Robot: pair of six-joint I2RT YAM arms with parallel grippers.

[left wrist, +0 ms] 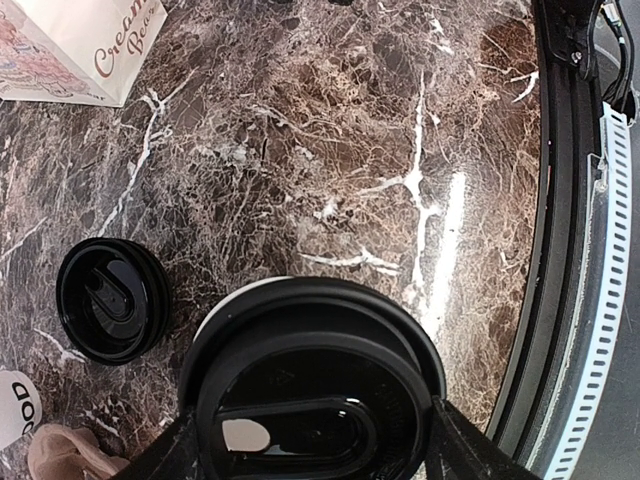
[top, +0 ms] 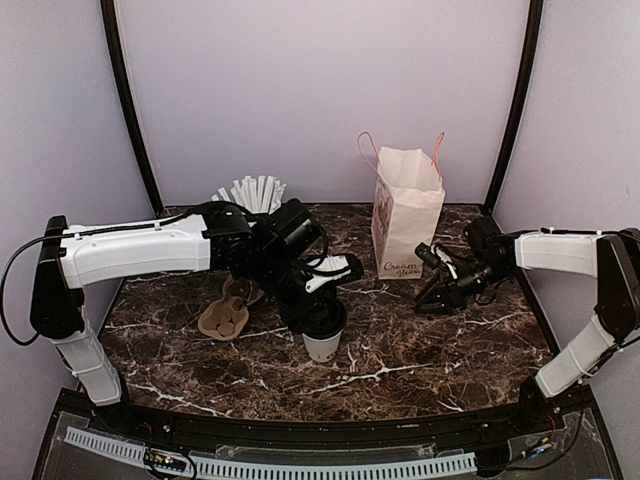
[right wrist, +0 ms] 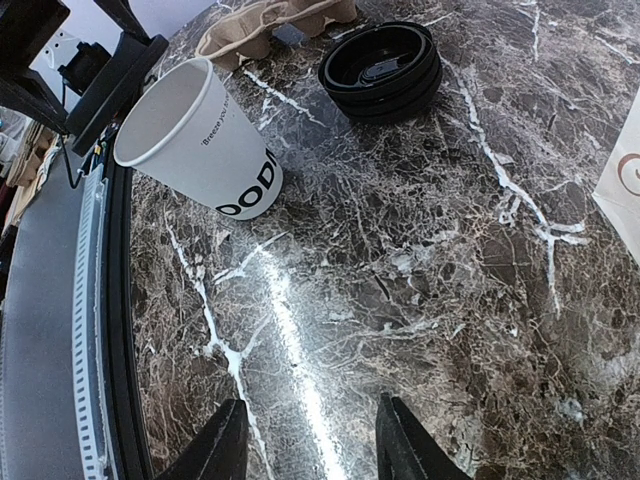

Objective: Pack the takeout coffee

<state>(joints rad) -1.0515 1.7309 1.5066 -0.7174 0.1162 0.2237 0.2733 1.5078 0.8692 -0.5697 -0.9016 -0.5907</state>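
Note:
The takeout coffee's white cup (top: 324, 346), with dark lettering near its base, stands at the table's middle front. My left gripper (top: 318, 314) is shut on its black dome lid (left wrist: 300, 400), one finger (left wrist: 470, 452) on either side of the rim. The lid sits over the cup's mouth, and a sliver of white cup rim (left wrist: 232, 299) shows past its edge. In the right wrist view the cup (right wrist: 205, 145) shows a white mouth; I cannot tell whether the lid is seated. My right gripper (right wrist: 310, 440) hangs open and empty over bare marble, beside the paper bag (top: 405, 212).
A stack of black lids (left wrist: 110, 300) lies left of the cup. A brown cup carrier (top: 224, 318) sits beyond it. A cup full of white straws (top: 250, 192) stands at the back left. The table's front edge (left wrist: 560, 300) is close in front of the cup.

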